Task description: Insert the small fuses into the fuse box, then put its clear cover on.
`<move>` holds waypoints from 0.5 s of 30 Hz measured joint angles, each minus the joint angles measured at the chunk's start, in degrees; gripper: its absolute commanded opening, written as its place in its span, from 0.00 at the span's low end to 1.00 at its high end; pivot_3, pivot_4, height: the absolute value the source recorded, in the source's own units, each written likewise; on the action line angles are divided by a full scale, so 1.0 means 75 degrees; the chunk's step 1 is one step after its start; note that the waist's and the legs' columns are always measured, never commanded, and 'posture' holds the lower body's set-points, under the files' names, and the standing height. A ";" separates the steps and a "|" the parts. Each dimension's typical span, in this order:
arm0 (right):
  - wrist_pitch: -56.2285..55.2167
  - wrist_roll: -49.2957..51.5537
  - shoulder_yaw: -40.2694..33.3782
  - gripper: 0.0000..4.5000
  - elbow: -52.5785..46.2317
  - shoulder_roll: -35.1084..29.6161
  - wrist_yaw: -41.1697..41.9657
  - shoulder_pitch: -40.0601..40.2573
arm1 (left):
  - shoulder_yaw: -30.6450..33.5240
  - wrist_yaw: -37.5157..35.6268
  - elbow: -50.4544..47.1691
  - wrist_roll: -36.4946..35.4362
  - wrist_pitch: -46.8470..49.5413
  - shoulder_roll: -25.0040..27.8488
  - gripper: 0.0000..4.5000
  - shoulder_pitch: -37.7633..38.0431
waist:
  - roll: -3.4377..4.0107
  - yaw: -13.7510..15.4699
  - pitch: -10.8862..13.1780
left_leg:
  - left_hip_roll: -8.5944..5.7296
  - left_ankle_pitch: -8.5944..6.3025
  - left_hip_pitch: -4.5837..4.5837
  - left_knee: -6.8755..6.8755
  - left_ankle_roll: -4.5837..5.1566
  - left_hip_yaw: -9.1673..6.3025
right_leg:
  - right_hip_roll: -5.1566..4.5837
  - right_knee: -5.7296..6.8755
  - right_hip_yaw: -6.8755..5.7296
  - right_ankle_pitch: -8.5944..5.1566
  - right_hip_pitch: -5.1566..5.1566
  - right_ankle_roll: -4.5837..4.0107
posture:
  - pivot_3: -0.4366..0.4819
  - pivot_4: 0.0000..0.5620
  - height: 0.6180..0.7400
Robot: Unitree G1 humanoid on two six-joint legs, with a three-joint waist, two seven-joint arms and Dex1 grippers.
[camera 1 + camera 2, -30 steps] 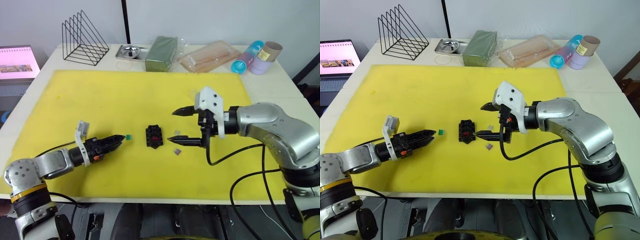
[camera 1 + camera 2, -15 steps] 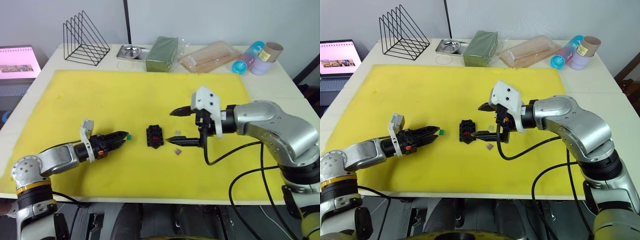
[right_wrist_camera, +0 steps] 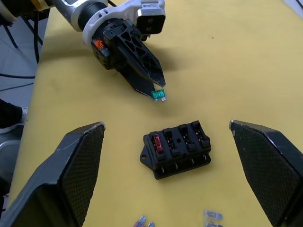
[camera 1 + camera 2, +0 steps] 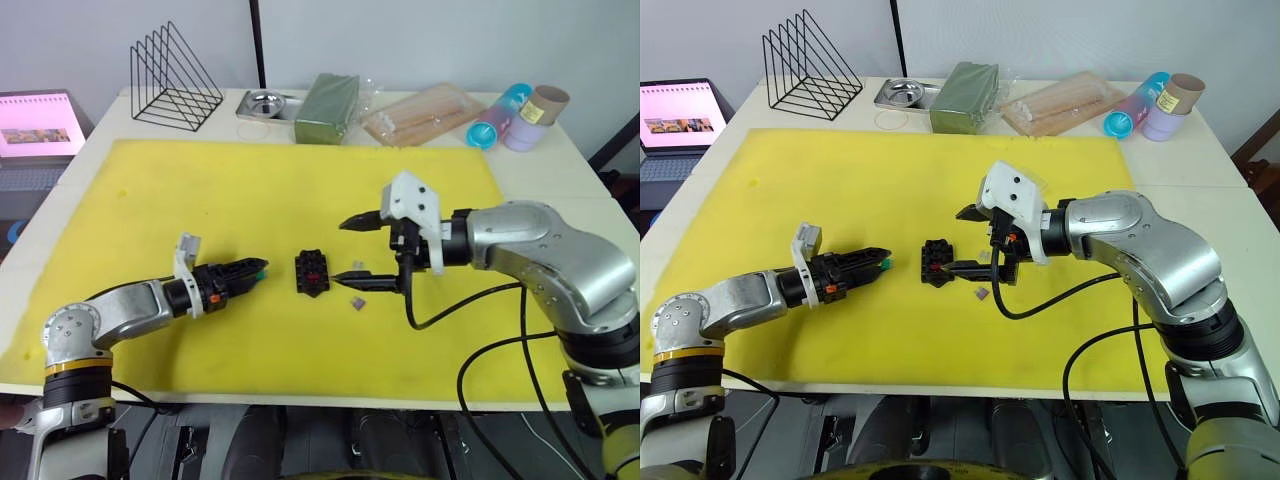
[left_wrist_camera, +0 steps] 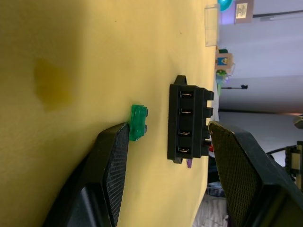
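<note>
The left hand, fingers half open, has the green fuse touching one fingertip — the fuse box lies just beyond.

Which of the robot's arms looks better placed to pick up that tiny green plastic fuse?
The left. Its gripper is open with one finger touching the green fuse, while the right gripper hangs open beyond the black fuse box.

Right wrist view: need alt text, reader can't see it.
A black fuse box lies on a yellow mat between the open right gripper's two fingers, with one red fuse in an end slot. Beyond it, the left gripper touches a green fuse on the mat.
</note>
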 measured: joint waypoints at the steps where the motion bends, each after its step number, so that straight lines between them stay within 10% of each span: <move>1: -0.0002 -0.0003 0.0000 1.00 0.0000 0.0000 0.0000 0.0000 | -0.0055 0.0050 -0.0026 -0.0015 -0.0067 0.0031 0.42 0.0026 | 0.0000 -0.0004 0.0000 | -0.0002 0.0000 0.0000 0.0000 0.0000 0.0001 | -0.0001 -0.0002 0.0000 0.0000 0.0001 0.0000 | 0.48 0.27 1.00; 15: -0.0124 -0.0092 0.0013 1.00 0.0000 0.0005 0.0031 0.0000 | -0.0520 0.0104 -0.0290 -0.0232 -0.0520 0.0417 0.25 0.0248 | 0.0000 -0.0060 0.0000 | -0.0002 0.0000 0.0002 -0.0005 0.0000 0.0003 | 0.0000 -0.0011 0.0001 -0.0001 0.0001 0.0001 | 0.48 0.27 1.00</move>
